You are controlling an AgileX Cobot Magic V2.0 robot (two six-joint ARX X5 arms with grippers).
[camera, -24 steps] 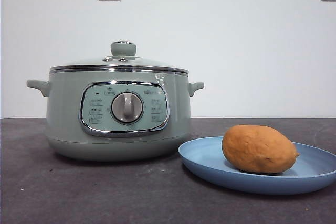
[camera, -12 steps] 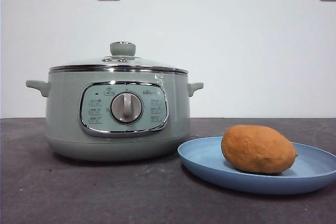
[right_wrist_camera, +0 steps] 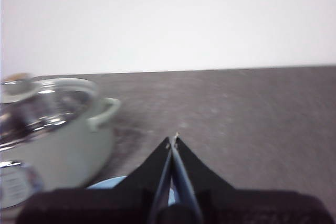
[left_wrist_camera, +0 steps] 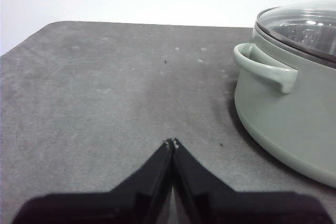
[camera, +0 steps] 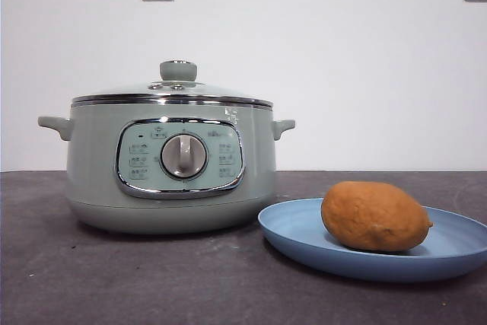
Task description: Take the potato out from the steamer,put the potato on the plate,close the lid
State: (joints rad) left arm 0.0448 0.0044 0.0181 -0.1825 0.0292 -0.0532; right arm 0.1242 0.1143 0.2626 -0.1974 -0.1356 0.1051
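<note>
Orange-brown tuber: the oval, matte-skinned potato (camera: 375,216) lies on its side on the wide, shallow light-blue plate (camera: 297,234), tapered end pointing away from the pot.
Pot: the round sage-green electric steamer (camera: 170,164) stands on the dark grey table (camera: 152,279), just beside the plate; whether their edges touch I cannot tell from the front view.
Lid: the clear glass lid (camera: 172,90) with its steel rim and green knob sits level on the steamer's rim, and it looks fully seated.
Left gripper (left_wrist_camera: 172,143): jaws pressed together, holding nothing, low over bare table beside the steamer's handle.
Right gripper (right_wrist_camera: 173,141): jaws likewise closed and empty, drawn back above the table, away from the plate; this view is blurred, so its exact height is uncertain.
Step in hand: by my reading all three parts are done, with the potato plated and the lid on.
Next move: probably nothing beyond keeping both arms clear of the pot and plate.
</note>
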